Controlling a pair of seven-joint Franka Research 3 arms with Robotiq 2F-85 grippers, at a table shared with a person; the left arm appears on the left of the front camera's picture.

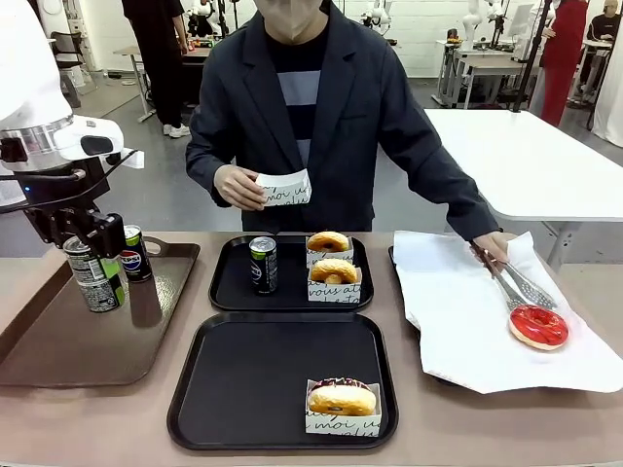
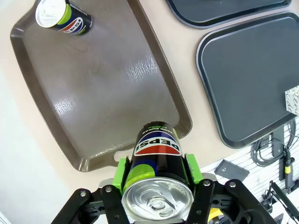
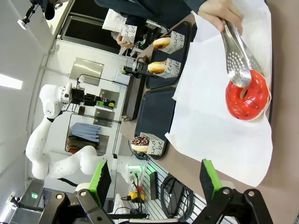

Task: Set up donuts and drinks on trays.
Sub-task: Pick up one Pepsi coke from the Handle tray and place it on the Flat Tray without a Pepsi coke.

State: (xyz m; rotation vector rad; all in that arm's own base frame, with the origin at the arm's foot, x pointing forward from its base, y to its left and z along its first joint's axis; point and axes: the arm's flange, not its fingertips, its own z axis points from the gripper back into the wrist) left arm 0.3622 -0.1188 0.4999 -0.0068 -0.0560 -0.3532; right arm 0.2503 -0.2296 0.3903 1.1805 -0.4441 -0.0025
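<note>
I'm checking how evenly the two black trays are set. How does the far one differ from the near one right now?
The far tray carries one drink can and two sleeved golden donuts; the near tray carries no can and a single sleeved donut with a dark top, at its front right corner. The far tray is thus fuller, the near tray mostly bare. Both are matching black rounded-square trays with raised rims.

The brown tray is glossy plastic with a faintly rippled sheen, the black trays look matt and smooth, the can shiny aluminium, and the red donut wet-glazed on white paper.
</note>
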